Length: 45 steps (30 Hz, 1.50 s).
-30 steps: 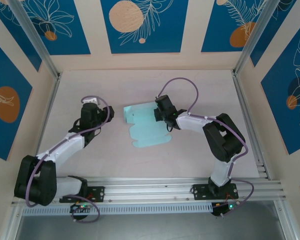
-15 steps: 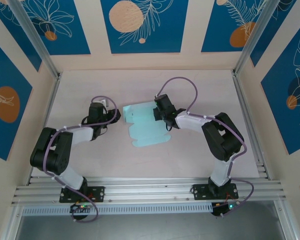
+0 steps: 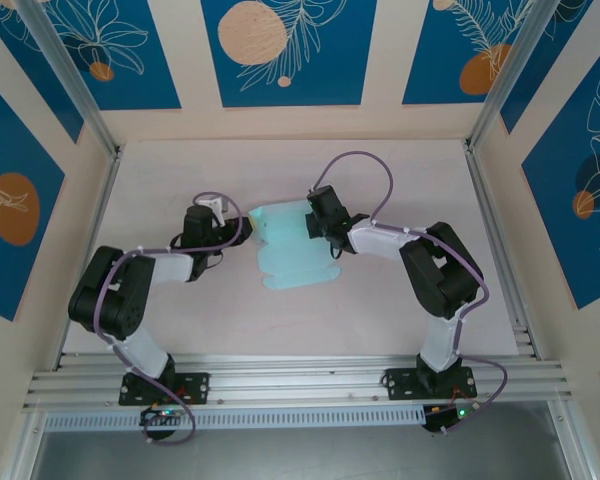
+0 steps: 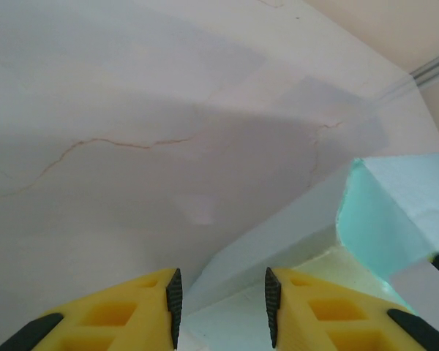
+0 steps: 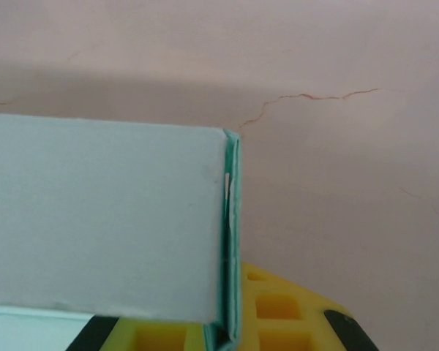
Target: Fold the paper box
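- Paper box [image 3: 292,250]: pale blue-green thin card, partly folded, far-left flap raised. Lies mid-worktop [image 3: 400,170] between the two hands.
- Right hand [image 5: 224,330]: closed, pinching an upright card wall at the sheet's far right edge.
- Left hand [image 4: 221,311]: fingers part-way apart astride a raised flap; cannot tell if clamped.

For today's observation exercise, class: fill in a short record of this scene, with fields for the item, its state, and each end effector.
item: paper box, pale blue card
state: partly folded, some panels raised, the rest flat on the table
left end effector: jaws apart around a raised flap; grip unclear
right end effector: shut on the box's upright panel
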### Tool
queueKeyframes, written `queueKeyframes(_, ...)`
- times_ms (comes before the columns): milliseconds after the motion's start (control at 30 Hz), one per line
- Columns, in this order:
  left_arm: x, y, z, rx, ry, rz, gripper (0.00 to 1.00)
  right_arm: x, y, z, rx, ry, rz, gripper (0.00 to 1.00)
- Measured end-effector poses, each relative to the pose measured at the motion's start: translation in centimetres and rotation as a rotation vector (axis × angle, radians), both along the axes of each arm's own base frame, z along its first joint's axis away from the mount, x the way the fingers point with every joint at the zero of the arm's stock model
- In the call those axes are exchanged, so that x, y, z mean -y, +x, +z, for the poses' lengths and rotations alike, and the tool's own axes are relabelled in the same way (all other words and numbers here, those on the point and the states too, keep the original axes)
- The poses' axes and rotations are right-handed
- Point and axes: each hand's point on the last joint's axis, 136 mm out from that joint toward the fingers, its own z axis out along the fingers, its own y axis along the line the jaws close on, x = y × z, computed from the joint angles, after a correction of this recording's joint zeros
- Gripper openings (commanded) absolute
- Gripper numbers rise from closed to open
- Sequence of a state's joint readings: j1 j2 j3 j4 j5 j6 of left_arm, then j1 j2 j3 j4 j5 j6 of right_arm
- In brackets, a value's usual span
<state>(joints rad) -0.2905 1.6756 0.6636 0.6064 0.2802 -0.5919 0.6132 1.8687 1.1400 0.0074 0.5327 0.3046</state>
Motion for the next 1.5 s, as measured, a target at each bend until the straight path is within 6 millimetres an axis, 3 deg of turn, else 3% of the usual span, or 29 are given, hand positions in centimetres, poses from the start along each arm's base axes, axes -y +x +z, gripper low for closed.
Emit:
queueKeyframes(267,2.3,-0.9,0.5,0.085,0.022,-0.187,0.37,-0.1,0.1,0.1,0.0,0.004,0.0,0.09)
queueKeyframes(567,3.1,0.3,0.4,0.151,0.115,-0.258,0.41,-0.2,0.0,0.1,-0.002,0.007,0.004,0.09)
queueKeyframes(800,5.0,0.0,-0.3,0.177,0.192,-0.344,0.41,-0.4,-0.1,0.0,-0.007,0.014,0.014,0.09)
queueKeyframes(933,4.6,0.0,-0.8,0.173,0.247,-0.347,0.34,-0.4,-0.1,0.0,-0.007,0.015,0.014,0.09)
queueKeyframes(1167,3.9,0.3,-1.4,0.158,0.311,-0.318,0.31,-0.8,-0.3,0.0,-0.013,0.025,0.028,0.09)
queueKeyframes(1500,3.8,1.2,-1.1,0.212,0.517,-0.169,0.18,-1.0,-1.0,0.1,-0.055,0.033,-0.013,0.04)
